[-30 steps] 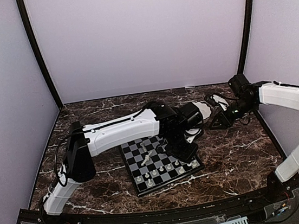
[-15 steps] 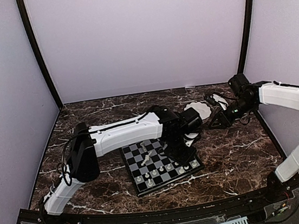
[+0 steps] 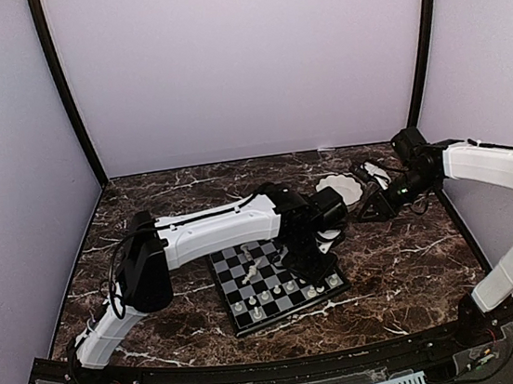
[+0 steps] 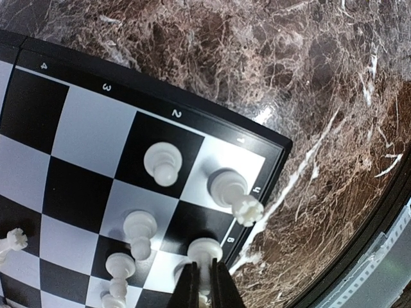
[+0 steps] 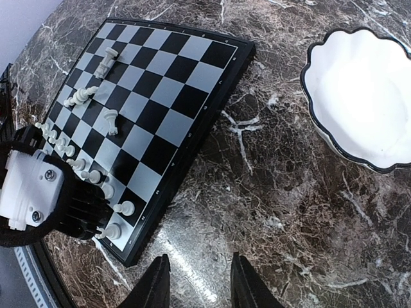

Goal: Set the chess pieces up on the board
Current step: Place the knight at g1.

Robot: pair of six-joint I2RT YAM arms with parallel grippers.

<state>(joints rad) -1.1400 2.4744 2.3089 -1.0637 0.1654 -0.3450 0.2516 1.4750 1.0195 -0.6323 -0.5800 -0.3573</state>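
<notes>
- White piece (image 4: 205,249): looks pinched in clenched left fingers (image 4: 191,285), just over the board (image 4: 83,128) corner rank.
- Left arm has lowered slightly over the board; placement looks imminent.
- Chess pieces (image 3: 266,296): near rows, some toppled mid-board.
- Right fingers (image 5: 157,285) released, empty, over counter (image 5: 289,212).
</notes>
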